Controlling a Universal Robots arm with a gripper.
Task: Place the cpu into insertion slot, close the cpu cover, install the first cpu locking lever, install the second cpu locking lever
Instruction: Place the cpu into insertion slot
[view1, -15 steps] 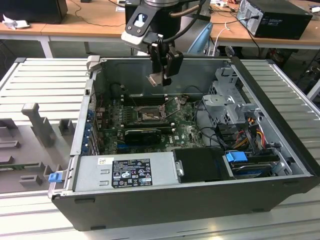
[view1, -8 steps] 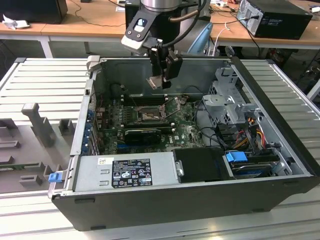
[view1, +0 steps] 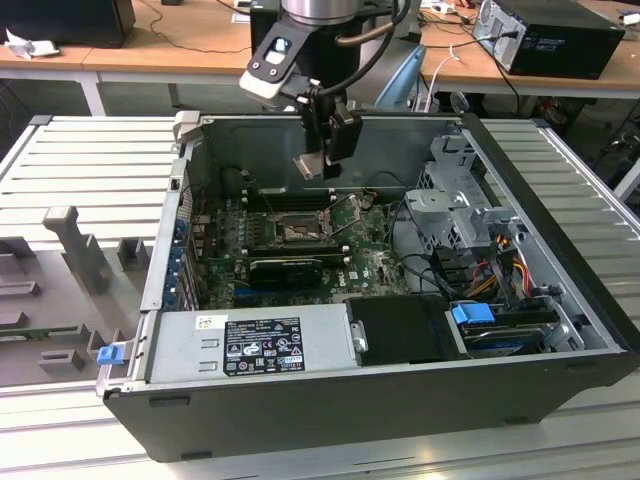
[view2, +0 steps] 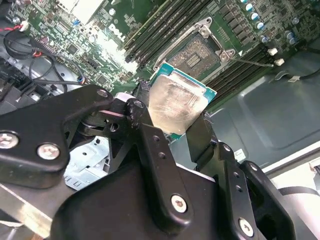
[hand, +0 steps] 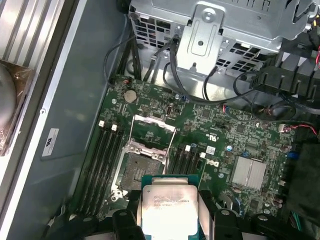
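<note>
Gripper (view1: 322, 168) clamped cpu (hand: 167, 202) by two opposite edges, high over motherboard (view1: 370, 262). Slot (hand: 137, 172) lay bare near board's far edge, cover (hand: 156, 123) flipped up, memory slots (hand: 102, 155) either side. Finned card (view1: 285, 268) crossed board's near edge. Cables (view1: 415, 250), drive cage (view1: 450, 190) crowded case (view1: 400, 400) wall at exterior view's right. Cpu hung above slot, well apart.

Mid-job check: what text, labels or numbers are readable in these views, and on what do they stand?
No text reads reliably.
power supply label, exterior view: rows of print, too small.
cpu, gripped by the gripper, first wrist view: faint lines, blurred.
white sticker on the case wall: too small.
motherboard markings: too small.
</note>
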